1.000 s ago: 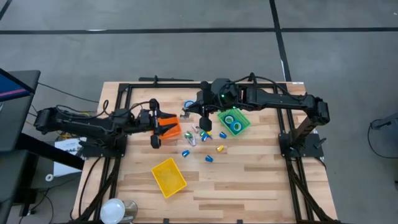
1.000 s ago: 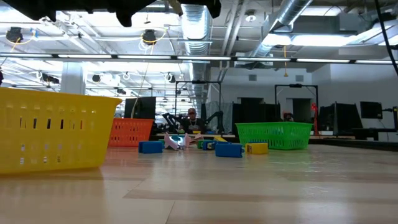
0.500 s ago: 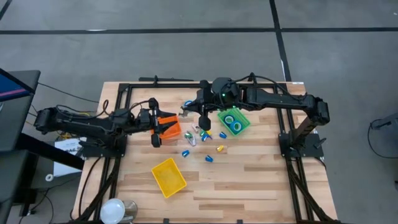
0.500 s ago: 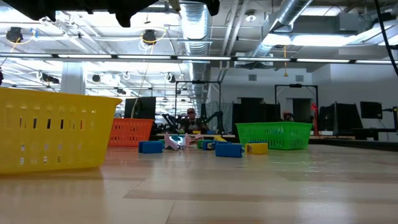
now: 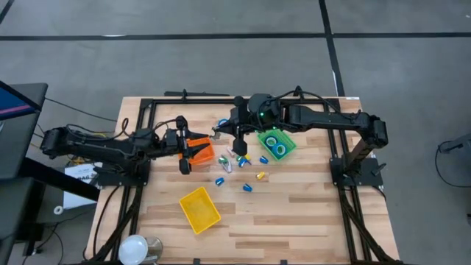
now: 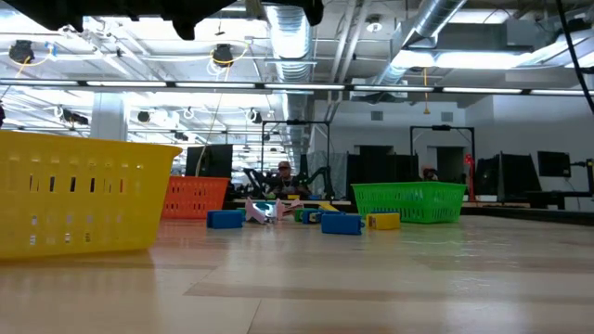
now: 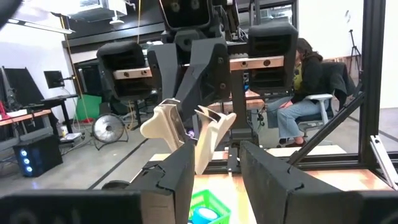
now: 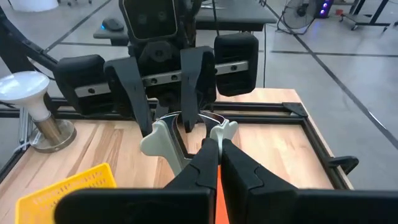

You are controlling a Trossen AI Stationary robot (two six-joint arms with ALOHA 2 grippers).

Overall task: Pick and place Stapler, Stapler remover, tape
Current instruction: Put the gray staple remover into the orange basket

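Now my right gripper [image 8: 214,144] is shut tight on the remover [image 7: 186,130], over the orange bin [image 5: 202,153]. My left gripper [image 7: 214,155] is part open, just short of it.

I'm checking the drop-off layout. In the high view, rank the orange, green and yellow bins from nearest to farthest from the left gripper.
From the left gripper:
1. Orange plastic bin, right beneath it.
2. Yellow plastic bin, toward the table's near edge; only slightly nearer than the green one.
3. Green plastic bin, toward the right arm's side.
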